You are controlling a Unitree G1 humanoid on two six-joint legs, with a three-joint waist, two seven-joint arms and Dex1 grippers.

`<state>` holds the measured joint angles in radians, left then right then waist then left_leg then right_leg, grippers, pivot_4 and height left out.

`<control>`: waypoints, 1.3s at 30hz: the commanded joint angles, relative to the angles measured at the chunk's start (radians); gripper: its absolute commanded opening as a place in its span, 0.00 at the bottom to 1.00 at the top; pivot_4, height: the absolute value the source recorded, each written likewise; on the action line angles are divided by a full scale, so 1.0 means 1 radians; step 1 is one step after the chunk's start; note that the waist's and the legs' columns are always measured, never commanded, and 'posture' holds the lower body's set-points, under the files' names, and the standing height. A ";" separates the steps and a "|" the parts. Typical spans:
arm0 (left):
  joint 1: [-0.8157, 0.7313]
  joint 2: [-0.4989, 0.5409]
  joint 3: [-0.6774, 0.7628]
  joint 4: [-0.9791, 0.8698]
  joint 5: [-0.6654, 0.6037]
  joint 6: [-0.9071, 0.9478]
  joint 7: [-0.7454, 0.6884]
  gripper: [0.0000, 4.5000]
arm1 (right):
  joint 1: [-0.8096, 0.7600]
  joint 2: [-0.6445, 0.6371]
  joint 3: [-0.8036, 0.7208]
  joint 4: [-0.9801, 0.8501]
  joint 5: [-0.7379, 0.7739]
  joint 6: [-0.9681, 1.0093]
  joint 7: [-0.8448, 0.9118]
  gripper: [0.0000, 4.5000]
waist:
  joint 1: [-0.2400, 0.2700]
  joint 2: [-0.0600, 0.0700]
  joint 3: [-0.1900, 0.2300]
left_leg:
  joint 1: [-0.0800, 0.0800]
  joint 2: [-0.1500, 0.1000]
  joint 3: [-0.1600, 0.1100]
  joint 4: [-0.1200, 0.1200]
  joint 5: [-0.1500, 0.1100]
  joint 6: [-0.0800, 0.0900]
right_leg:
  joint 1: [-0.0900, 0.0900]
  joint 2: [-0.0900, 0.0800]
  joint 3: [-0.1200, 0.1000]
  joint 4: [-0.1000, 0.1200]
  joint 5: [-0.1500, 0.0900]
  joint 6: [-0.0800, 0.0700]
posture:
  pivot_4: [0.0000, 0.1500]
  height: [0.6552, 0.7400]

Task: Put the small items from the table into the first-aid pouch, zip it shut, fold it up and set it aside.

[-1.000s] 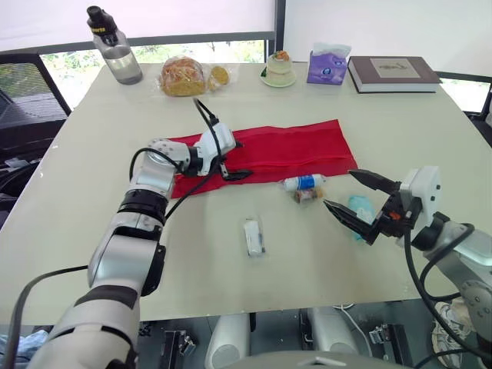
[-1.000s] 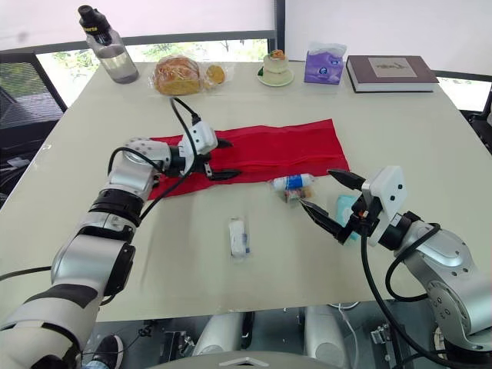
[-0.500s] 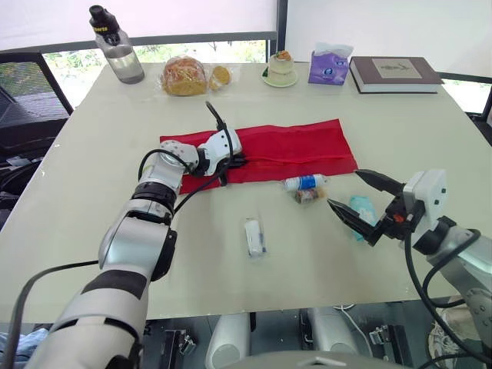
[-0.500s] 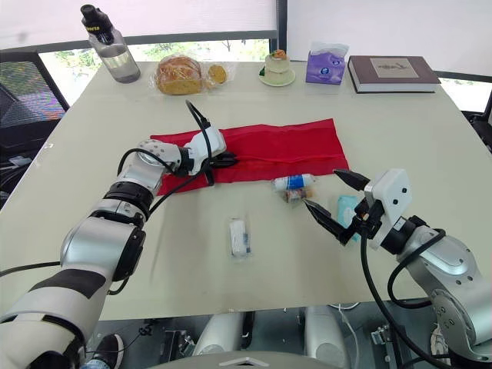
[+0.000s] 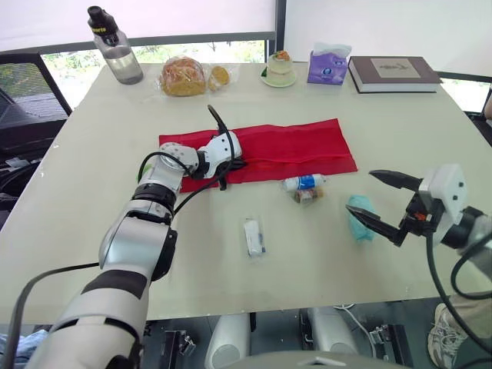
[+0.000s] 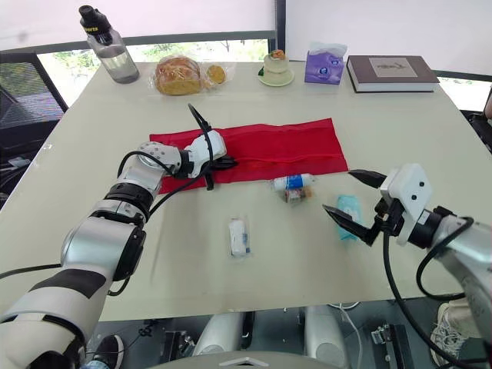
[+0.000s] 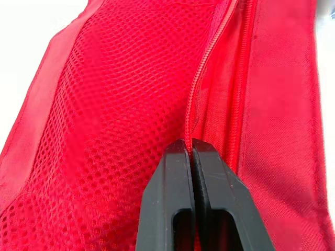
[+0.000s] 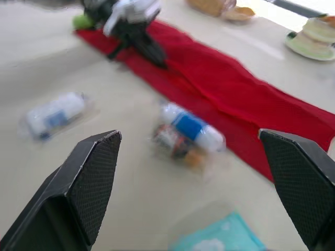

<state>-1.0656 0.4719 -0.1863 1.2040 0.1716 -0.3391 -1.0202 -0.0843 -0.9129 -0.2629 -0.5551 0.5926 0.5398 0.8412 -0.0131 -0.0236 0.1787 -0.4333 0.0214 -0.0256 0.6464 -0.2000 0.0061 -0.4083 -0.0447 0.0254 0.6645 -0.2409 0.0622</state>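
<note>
Beige table (image 5: 77, 231) by a window. Clutter along the far edge isn't ours: clear water bottle (image 5: 115, 50), bagged bread (image 5: 183, 77), purple tissue pack (image 5: 327, 68), dark hardcover book (image 5: 393, 73).

Progress: early, by my read. The red fabric first-aid pouch (image 5: 300, 146) lies flat and unfolded mid-table. Nothing visibly packed, all small items lie loose in front of it. Loading, zipping, folding and setting aside are all left to do.

Left to right:
- Left claw (image 7: 189, 151): clenched at the pouch's left end, fingertips pinched together on the red zipper (image 7: 194, 99) beside the mesh panel. Looks like it's working the pouch open or pinning it; can't tell which.
- White flat sachet (image 5: 254, 236): alone, nearer the front edge, well apart from both claws.
- Small white bottle with blue label (image 5: 304, 183): just off the pouch's near edge, touching a small brownish packet (image 5: 307, 195).
- Teal soft packet (image 5: 360, 219): right of those.
- Right claw (image 5: 360, 190): spread wide, holds nothing. Lower finger hovers well above the teal packet, not touching it. White bottle or brownish packet is the likely first pick.
</note>
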 commanded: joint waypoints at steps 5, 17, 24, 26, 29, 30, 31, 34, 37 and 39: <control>-0.018 -0.004 0.023 -0.027 -0.014 -0.008 -0.004 0.02 | -0.321 -0.051 0.242 0.287 -0.133 -0.116 0.252 1.00 | -0.001 0.000 0.000 | 0.000 0.000 0.000 0.000 0.000 0.000 | 0.000 0.000 0.000 0.000 0.000 0.000 | 1.00 1.00; 0.003 -0.002 0.032 -0.044 -0.011 -0.022 0.002 0.02 | -0.738 0.185 0.542 0.837 -0.433 -0.329 0.387 1.00 | 0.000 0.001 0.001 | -0.001 0.000 0.000 0.000 0.000 0.000 | -0.001 0.000 -0.001 0.001 0.000 0.000 | 1.00 1.00; 0.011 -0.003 0.037 -0.041 -0.013 -0.030 0.014 0.02 | -0.834 0.285 0.591 1.044 -0.555 -0.436 0.374 1.00 | -0.001 0.001 0.001 | -0.001 0.000 0.000 0.001 0.000 0.000 | -0.001 0.000 -0.001 0.002 0.000 0.000 | 1.00 1.00; 0.012 -0.006 0.037 -0.040 -0.013 -0.031 0.016 0.02 | -0.844 0.306 0.592 1.076 -0.570 -0.455 0.370 1.00 | -0.001 0.001 0.001 | -0.001 0.000 0.000 0.001 0.000 0.000 | -0.001 0.000 -0.001 0.002 0.000 0.000 | 1.00 1.00; 0.014 -0.012 0.036 -0.037 -0.012 -0.034 0.021 0.02 | -0.852 0.333 0.596 1.114 -0.596 -0.494 0.371 1.00 | -0.002 0.001 0.001 | -0.001 0.000 0.000 0.001 0.000 0.000 | -0.001 0.000 -0.001 0.002 0.000 0.000 | 1.00 1.00; 0.014 -0.013 0.035 -0.036 -0.011 -0.035 0.023 0.02 | -0.852 0.339 0.595 1.119 -0.600 -0.497 0.375 1.00 | -0.002 0.001 0.001 | -0.001 0.000 -0.001 0.001 0.000 0.000 | -0.001 0.000 -0.001 0.002 0.000 0.000 | 1.00 1.00; 0.015 -0.014 0.034 -0.035 -0.010 -0.035 0.025 0.02 | -0.853 0.344 0.593 1.122 -0.603 -0.498 0.378 1.00 | -0.001 0.001 0.001 | -0.001 0.000 -0.001 0.001 0.000 0.000 | -0.001 0.000 -0.001 0.002 0.000 0.000 | 1.00 1.00; 0.015 -0.015 0.033 -0.034 -0.009 -0.036 0.027 0.00 | -0.851 0.355 0.592 1.129 -0.618 -0.502 0.382 0.88 | -0.001 0.001 0.001 | -0.001 0.000 -0.001 0.001 0.000 0.000 | -0.001 0.000 -0.001 0.003 0.000 0.000 | 1.00 1.00; 0.015 -0.019 0.032 -0.034 -0.008 -0.036 0.029 0.00 | -0.844 0.359 0.592 1.125 -0.630 -0.496 0.385 0.64 | -0.001 0.001 0.001 | -0.001 0.000 -0.001 0.001 0.000 0.000 | -0.001 0.000 -0.001 0.003 0.000 0.000 | 1.00 1.00; 0.013 -0.023 0.033 -0.034 -0.010 -0.035 0.034 0.00 | -0.841 0.364 0.589 1.118 -0.631 -0.479 0.387 0.45 | -0.001 0.001 0.001 | -0.001 0.000 -0.001 0.001 0.000 0.000 | -0.001 0.000 -0.001 0.004 0.000 0.000 | 1.00 1.00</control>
<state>-1.0488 0.4543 -0.1657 1.1867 0.1723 -0.3529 -0.9966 -0.9111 -0.5490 0.3438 0.5886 -0.0402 0.0604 1.2204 -0.0142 -0.0225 0.1795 -0.4339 0.0210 -0.0263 0.6473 -0.1999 0.0060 -0.4094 -0.0447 0.0248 0.6682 -0.2406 0.0619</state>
